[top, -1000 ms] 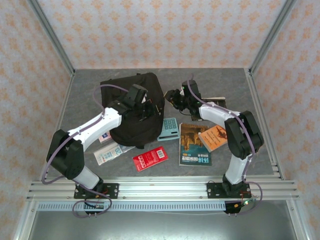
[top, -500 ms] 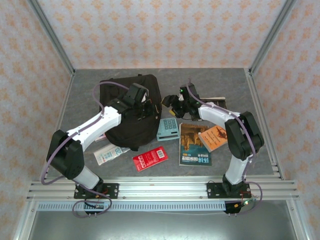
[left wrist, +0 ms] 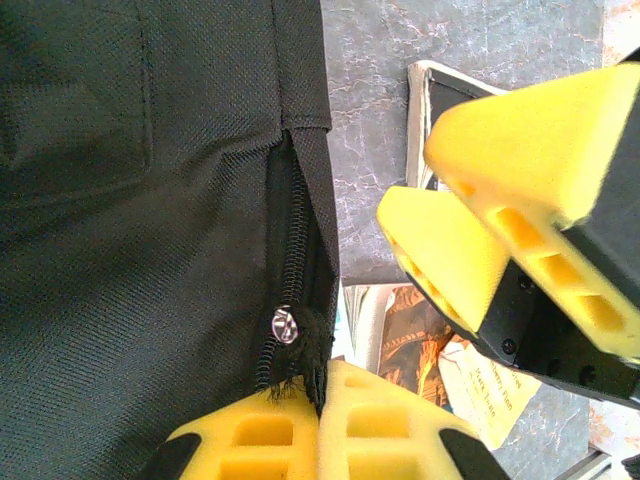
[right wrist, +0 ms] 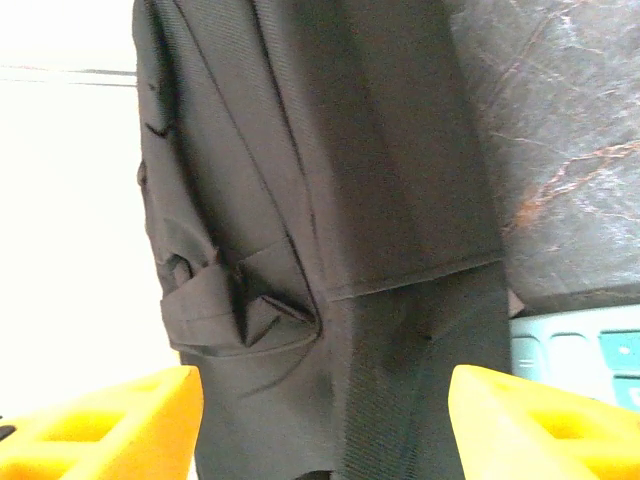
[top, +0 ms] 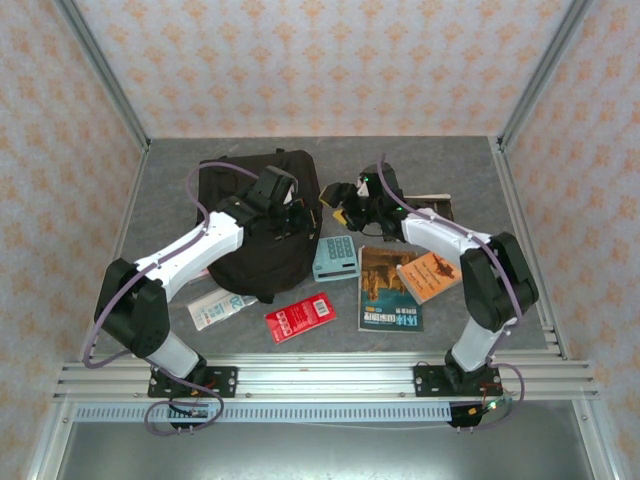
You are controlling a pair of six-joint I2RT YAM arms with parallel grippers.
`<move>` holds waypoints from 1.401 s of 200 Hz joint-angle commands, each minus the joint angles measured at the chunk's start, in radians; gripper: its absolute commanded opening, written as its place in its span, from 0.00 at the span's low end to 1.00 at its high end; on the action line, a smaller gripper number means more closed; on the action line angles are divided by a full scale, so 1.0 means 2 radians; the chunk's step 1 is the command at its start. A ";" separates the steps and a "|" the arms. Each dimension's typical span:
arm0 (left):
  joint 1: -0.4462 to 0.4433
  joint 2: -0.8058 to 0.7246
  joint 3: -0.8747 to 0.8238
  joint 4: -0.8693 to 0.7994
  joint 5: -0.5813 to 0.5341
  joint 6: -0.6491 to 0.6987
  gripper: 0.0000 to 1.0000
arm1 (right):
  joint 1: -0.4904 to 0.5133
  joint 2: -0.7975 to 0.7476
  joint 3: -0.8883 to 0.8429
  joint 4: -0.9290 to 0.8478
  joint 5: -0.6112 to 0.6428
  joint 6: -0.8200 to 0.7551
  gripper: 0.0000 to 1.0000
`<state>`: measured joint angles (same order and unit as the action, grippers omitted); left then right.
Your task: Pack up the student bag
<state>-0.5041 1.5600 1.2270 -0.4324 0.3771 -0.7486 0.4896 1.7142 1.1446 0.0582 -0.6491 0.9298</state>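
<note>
Black student bag (top: 272, 262), inside hidden; left claw (left wrist: 320, 400) pinches edge.

I've got top external mounted high behind the arm bases, looking down and forward across the whole table (top: 165, 210). Both wrist cams sit in tight on the student bag (top: 270, 260): left looks down its zipper side, right along its black fabric. Left wrist cam also catches the right gripper (left wrist: 415, 180).
</note>
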 commanded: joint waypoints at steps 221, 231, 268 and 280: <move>-0.001 -0.016 -0.025 0.028 0.007 0.016 0.22 | 0.034 0.070 0.021 0.039 -0.034 0.031 0.00; -0.001 -0.016 -0.026 0.033 0.010 0.014 0.23 | 0.034 0.071 0.021 0.041 -0.035 0.031 0.00; -0.002 -0.008 -0.027 0.061 0.038 -0.002 0.26 | 0.034 0.075 0.021 0.044 -0.037 0.033 0.00; -0.003 -0.011 -0.028 0.071 0.045 -0.005 0.26 | 0.034 0.075 0.021 0.044 -0.036 0.032 0.00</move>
<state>-0.5041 1.5600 1.1820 -0.3706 0.4149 -0.7364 0.5583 1.8511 1.1782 0.0887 -0.7231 0.9878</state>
